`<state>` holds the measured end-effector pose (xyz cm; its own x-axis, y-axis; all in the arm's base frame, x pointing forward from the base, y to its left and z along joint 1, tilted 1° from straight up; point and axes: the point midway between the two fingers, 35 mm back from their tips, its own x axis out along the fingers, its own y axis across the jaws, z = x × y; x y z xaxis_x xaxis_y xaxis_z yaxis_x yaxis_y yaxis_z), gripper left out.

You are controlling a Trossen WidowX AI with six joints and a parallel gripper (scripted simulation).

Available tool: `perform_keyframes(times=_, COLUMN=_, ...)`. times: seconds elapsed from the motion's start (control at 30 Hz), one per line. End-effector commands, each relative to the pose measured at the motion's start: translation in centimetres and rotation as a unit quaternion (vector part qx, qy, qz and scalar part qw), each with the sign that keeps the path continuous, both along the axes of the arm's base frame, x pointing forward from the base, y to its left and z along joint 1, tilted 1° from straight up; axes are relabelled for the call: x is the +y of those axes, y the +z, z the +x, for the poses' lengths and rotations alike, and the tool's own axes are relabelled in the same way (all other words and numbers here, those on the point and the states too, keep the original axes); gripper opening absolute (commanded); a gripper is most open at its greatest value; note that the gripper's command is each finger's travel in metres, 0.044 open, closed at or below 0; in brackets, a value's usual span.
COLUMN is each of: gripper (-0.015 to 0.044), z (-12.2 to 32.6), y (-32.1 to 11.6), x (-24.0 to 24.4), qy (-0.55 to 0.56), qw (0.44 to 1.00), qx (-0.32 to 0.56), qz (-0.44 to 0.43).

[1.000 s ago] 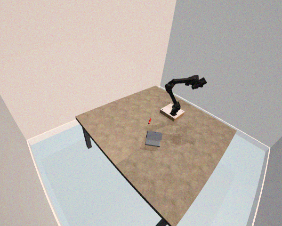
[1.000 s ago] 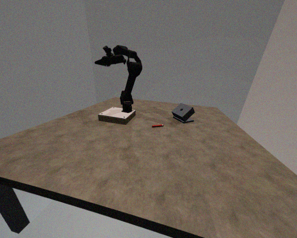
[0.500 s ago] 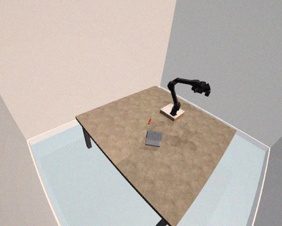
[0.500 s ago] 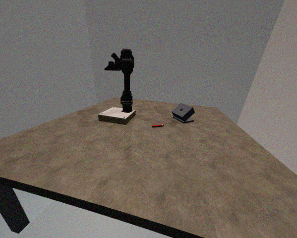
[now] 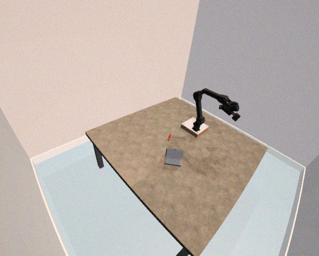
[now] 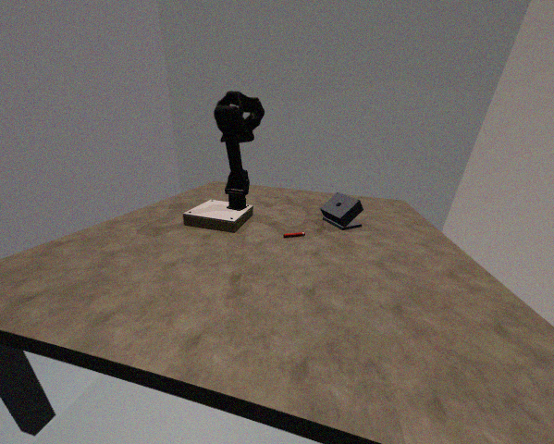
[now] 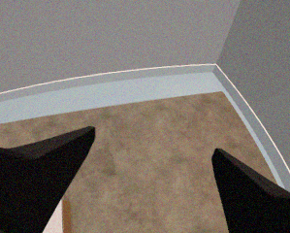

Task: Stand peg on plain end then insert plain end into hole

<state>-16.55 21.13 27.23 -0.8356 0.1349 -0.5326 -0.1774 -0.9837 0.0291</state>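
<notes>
A thin red peg (image 5: pixel 169 137) (image 6: pixel 294 234) lies on its side on the table between the robot base and the panel. A light band shows faintly near its end towards the panel. The grey sloped panel (image 5: pixel 173 157) (image 6: pixel 346 210) stands on the table. Its one dark hole (image 6: pixel 338 203) shows in the exterior view, in the tilted upper face. My gripper (image 5: pixel 228 112) (image 7: pixel 155 144) is open and empty, high up on the far side of the base from the peg. In the exterior view the fingers are hard to make out against the dark arm.
The arm's base stands on a white-topped block (image 5: pixel 188 124) (image 6: pixel 204 210), whose corner also shows low in the wrist view (image 7: pixel 53 220). The wrist view shows the table (image 7: pixel 149 194), its edges and the floor and walls beyond.
</notes>
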Motion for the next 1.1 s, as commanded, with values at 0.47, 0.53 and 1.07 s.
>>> perform_keyframes(times=0.47, gripper=0.044, z=14.9, y=-5.3, x=7.7, qy=-0.293, qw=0.949, qx=-0.096, qz=-0.071)
perform_keyframes(times=0.53, gripper=0.044, z=16.8, y=-5.8, x=8.0, qy=-0.323, qw=0.937, qx=-0.105, qz=-0.082)
perform_keyframes(times=1.07, gripper=0.044, z=31.6, y=-9.7, x=4.9, qy=-0.539, qw=0.813, qx=-0.146, qz=-0.166)
